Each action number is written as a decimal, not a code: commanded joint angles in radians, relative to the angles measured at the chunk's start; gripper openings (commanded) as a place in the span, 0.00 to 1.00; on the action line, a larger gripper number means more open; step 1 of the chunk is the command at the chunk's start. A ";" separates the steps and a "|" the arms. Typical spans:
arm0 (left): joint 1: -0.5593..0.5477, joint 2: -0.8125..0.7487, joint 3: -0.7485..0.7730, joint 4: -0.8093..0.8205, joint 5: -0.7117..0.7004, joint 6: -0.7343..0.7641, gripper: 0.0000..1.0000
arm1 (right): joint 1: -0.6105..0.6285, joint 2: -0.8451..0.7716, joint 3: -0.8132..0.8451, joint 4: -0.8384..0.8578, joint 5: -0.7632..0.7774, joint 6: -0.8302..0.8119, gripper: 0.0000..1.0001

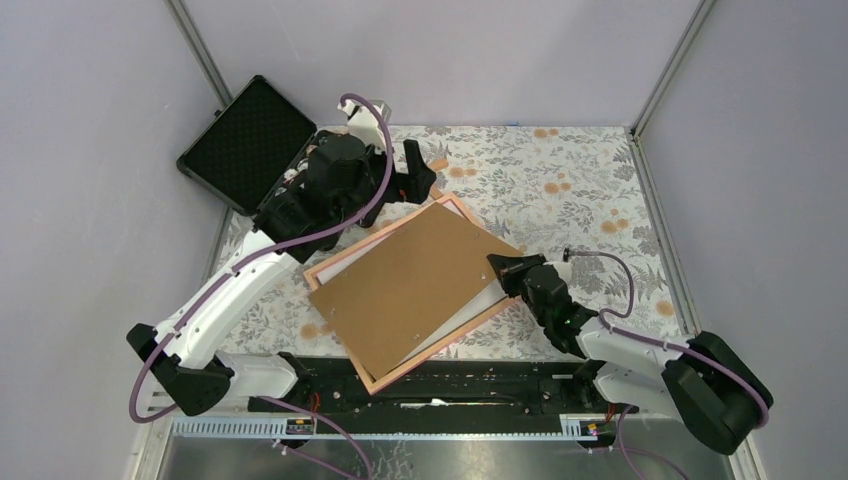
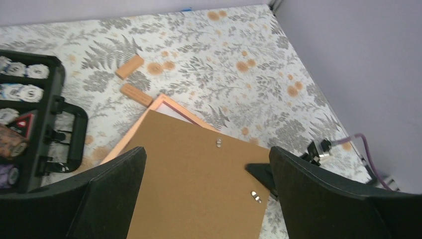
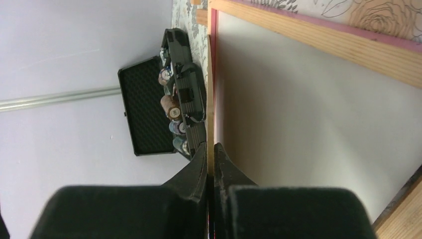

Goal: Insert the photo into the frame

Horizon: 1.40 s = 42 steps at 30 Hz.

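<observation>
The photo (image 3: 308,124) lies white back up inside the frame (image 3: 323,42), a thin-railed rectangle of pinkish-orange wood lying flat and askew on the table. A plain brown board (image 1: 410,280) sits skewed over most of it, leaving a white strip along the right side. The right gripper (image 3: 210,149) is clenched tight at the frame's right corner, the brown board's edge running into the slit between its tips, and the left gripper (image 2: 206,152) hovers splayed wide above the board's far end, grasping nothing. Around them are a fern-and-flower cloth (image 1: 560,190), two small wooden blocks (image 2: 130,66), an open foam-lined black case (image 1: 245,140) and plain lilac-grey walls (image 1: 450,60).
</observation>
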<state>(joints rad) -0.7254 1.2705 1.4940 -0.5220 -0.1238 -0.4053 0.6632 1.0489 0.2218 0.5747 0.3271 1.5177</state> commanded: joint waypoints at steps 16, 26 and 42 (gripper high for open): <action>0.003 -0.120 -0.189 0.176 -0.154 0.117 0.99 | 0.123 0.112 0.035 0.133 0.331 0.132 0.00; 0.003 -0.131 -0.204 0.185 -0.142 0.111 0.99 | 0.137 0.036 -0.007 0.079 0.342 0.135 0.00; 0.006 -0.119 -0.207 0.188 -0.118 0.103 0.99 | 0.198 0.039 -0.041 0.107 0.385 0.166 0.00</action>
<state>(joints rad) -0.7242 1.1660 1.2858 -0.3901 -0.2501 -0.3061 0.8448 1.1099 0.1936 0.6189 0.6418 1.6432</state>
